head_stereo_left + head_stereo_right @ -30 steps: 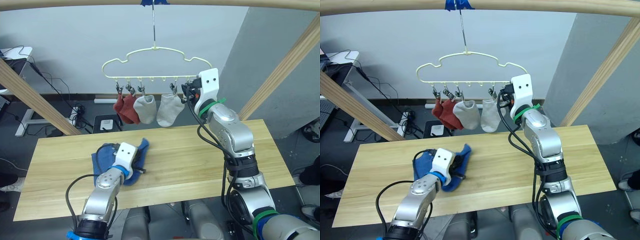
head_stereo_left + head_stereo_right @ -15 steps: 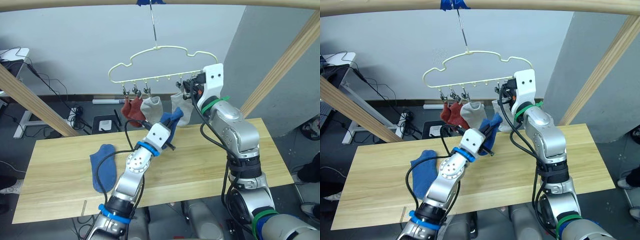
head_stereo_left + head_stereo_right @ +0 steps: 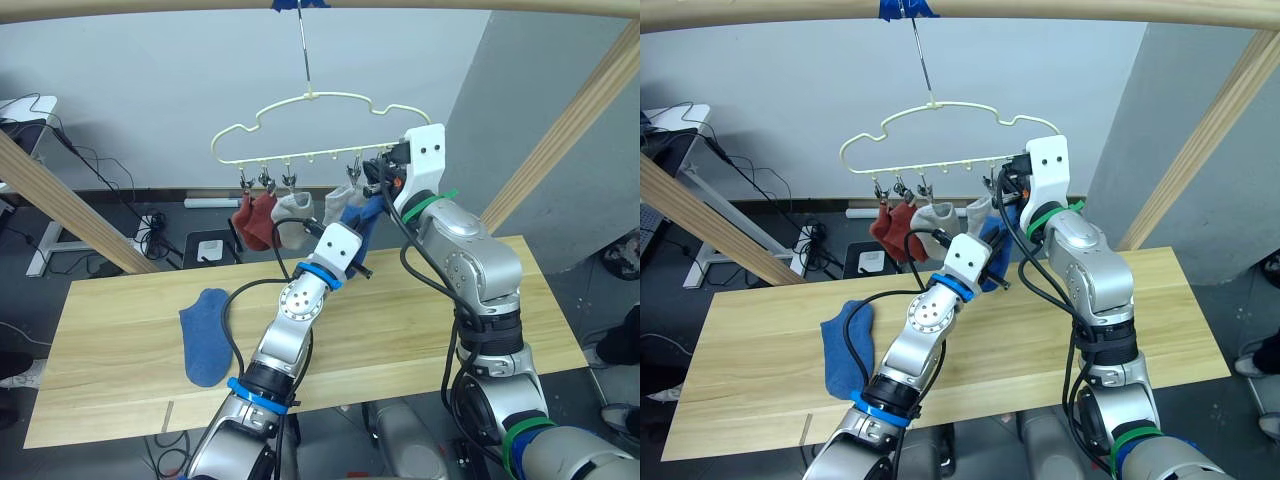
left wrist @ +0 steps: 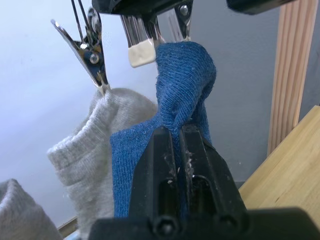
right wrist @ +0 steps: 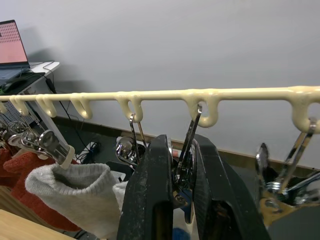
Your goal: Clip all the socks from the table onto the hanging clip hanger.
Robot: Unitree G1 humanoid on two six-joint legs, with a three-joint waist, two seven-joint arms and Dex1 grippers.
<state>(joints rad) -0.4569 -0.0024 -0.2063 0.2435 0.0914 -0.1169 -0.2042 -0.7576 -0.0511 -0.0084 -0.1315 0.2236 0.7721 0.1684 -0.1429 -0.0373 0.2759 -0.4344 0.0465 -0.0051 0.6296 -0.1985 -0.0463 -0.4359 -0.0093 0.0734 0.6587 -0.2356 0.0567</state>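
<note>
The pale-yellow clip hanger (image 3: 300, 157) hangs from a hook above the table (image 3: 420, 320). Two brick-red socks (image 3: 250, 220) and two light grey socks (image 3: 292, 215) are clipped along it. My left gripper (image 4: 176, 137) is shut on a blue sock (image 4: 185, 75) and holds it up near the hanger's right end. The sock's top reaches a metal clip (image 4: 142, 47) whose jaws stand apart. My right gripper (image 5: 180, 145) is shut on that clip (image 5: 192, 125), right beside the blue sock. A second blue sock (image 3: 207, 335) lies flat on the table's left part.
A thick wooden pole (image 3: 150, 8) runs across the top and carries the hanger's hook. Slanted wooden beams stand at the left (image 3: 70, 210) and right (image 3: 570, 130). Behind the table are cables and a white desk (image 3: 30, 105) on the floor.
My left gripper has lifted one blue sock off the table and carried it up and right to the clip next to the hanger's right-end one. The right gripper has stayed at the clip; the hanger swayed slightly.
</note>
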